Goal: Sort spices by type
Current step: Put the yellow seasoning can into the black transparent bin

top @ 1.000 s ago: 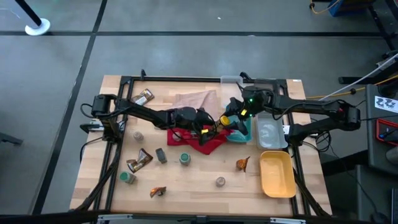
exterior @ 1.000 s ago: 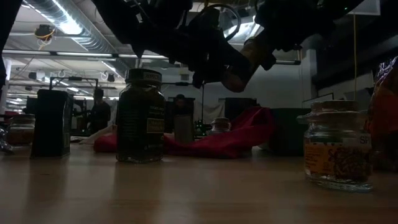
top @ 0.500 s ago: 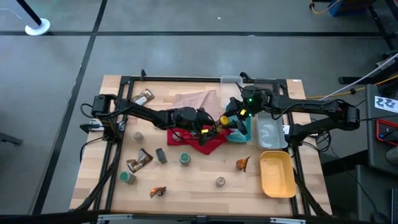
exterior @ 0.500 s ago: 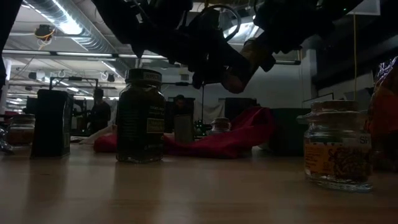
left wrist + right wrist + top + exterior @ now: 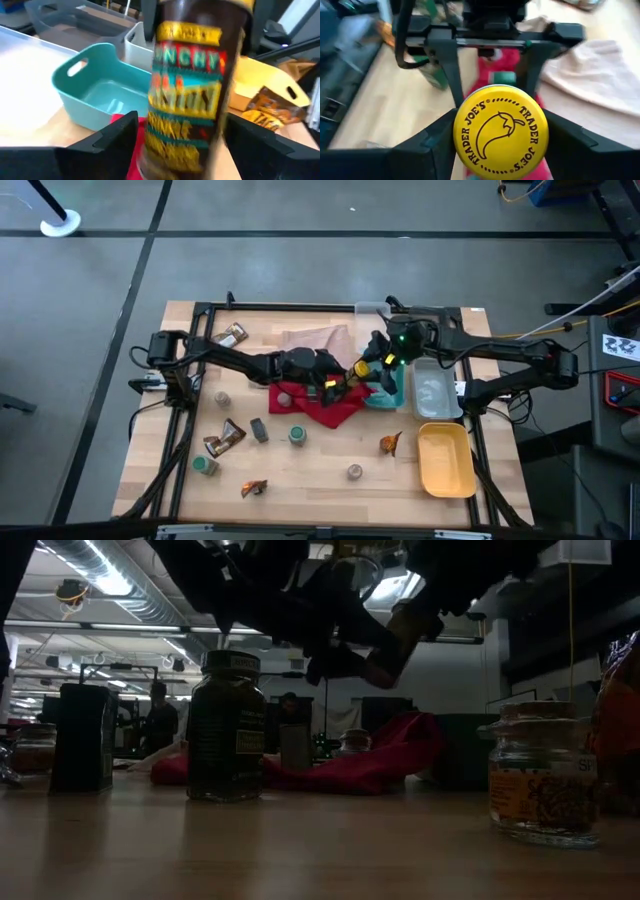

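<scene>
The yellow-capped bottle (image 5: 360, 369) hangs tilted in the air over the red cloth (image 5: 325, 405), between both grippers. My right gripper (image 5: 500, 145) is shut on its yellow cap (image 5: 500, 131). My left gripper (image 5: 183, 120) is open, one finger on each side of the bottle's labelled body (image 5: 192, 95). Still on the table are green-lidded jars (image 5: 297, 436) (image 5: 205, 465), a grey-lidded jar (image 5: 354, 471) and brown-orange sachets (image 5: 225, 437) (image 5: 390, 443) (image 5: 253, 488). My right gripper pinches the bottle by the rim of its yellow cap (image 5: 460, 137), one finger on each side. It comes from the table's right, with the fingers lying along the bottle. The bottle is lifted clear and tilted (image 5: 395, 640), its body reaching away toward my left gripper.
The teal tray (image 5: 392, 392), clear tray (image 5: 432, 392) and yellow tray (image 5: 445, 460) line the right side. A beige cloth (image 5: 315, 340) lies at the far middle, with a sachet (image 5: 232, 335) at the far left. A dark box (image 5: 259, 430) and a jar (image 5: 221, 397) stand on the left.
My right gripper has moved slightly up and toward the far edge, taking the bottle with it. In the low view the bottle sits about as high as before. My left arm has shifted a little toward the far edge with it.
</scene>
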You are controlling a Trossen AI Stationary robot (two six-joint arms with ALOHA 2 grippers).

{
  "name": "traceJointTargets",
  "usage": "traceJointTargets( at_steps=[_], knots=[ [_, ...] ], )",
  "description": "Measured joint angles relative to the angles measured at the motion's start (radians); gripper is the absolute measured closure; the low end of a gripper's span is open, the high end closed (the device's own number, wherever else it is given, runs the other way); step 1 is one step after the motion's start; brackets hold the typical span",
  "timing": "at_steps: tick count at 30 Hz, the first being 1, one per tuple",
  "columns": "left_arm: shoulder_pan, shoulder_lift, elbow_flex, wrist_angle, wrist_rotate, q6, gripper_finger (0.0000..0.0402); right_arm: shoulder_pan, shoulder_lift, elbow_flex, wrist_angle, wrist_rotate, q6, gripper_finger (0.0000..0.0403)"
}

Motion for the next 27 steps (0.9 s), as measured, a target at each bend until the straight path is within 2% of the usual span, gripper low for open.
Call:
traceJointTargets(
  at_steps=[6,12,19,27],
  knots=[
    [0.032,-0.001,0.001,-0.007,0.000,0.010,0.0131,-0.002,0.000,0.164,-0.267,0.207,-0.087,0.0165],
    [0.048,0.000,0.000,-0.008,0.010,0.010,0.0130,-0.090,-0.001,0.263,-0.439,0.386,-0.089,0.0164],
    [0.048,0.000,0.000,-0.008,0.008,0.033,0.0130,-0.324,-0.001,0.271,-0.556,0.428,-0.112,0.0162],
    [0.048,0.000,0.000,-0.007,0.008,0.033,0.0130,-0.620,0.016,0.271,-0.575,0.420,-0.128,0.0162]
  ],
)
